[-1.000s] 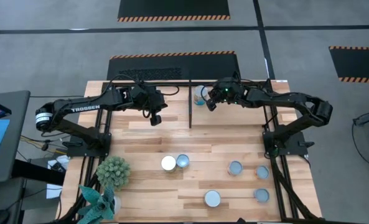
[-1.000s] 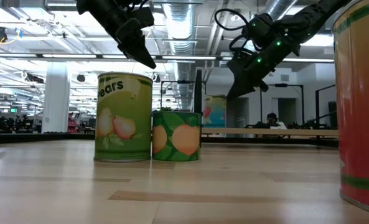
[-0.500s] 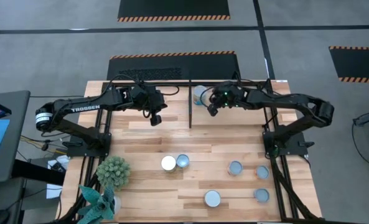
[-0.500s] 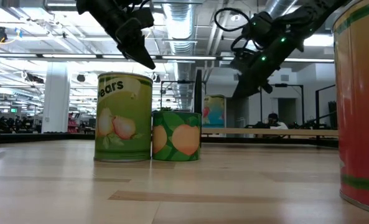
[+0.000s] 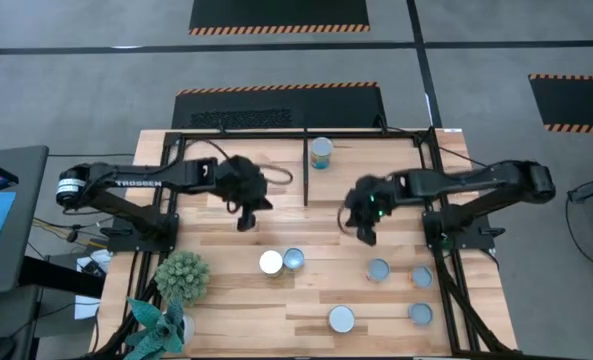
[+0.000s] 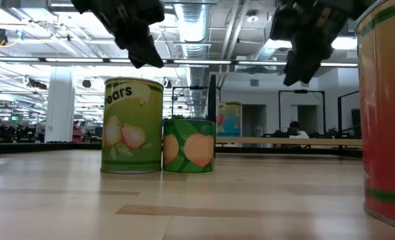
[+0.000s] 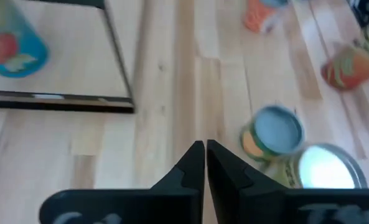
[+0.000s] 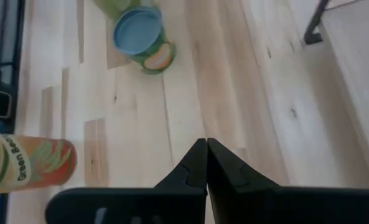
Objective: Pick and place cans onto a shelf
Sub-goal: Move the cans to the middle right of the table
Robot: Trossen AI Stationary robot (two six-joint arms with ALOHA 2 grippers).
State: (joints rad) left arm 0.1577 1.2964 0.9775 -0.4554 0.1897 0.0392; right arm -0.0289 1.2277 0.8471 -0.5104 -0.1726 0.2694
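Observation:
One teal-labelled can (image 5: 321, 152) stands on the black-barred shelf (image 5: 306, 165) at the table's far side, just right of the divider bar; it also shows in the left wrist view (image 7: 10, 46). Several cans stand on the near planks: a pair (image 5: 270, 262) (image 5: 294, 259) in the middle, the others (image 5: 377, 269) (image 5: 421, 276) (image 5: 341, 318) (image 5: 420, 314) at the near right. My left gripper (image 5: 244, 222) hangs shut and empty above the planks, far-left of the pair (image 7: 272, 130). My right gripper (image 5: 368, 237) hangs shut and empty just beyond the right group.
Two potted plants (image 5: 182, 275) (image 5: 156, 325) stand at the near left corner. In the low view a large can (image 6: 386, 113) stands close at the right, and the pears can (image 6: 132, 125) and the peach can (image 6: 188, 145) touch side by side. Bare planks lie between the shelf and the cans.
My right gripper has drawn away from the can on the shelf and gone toward the table's near edge and slightly right, over the planks. The can stays standing on the shelf. My left gripper has gone a little toward the near edge.

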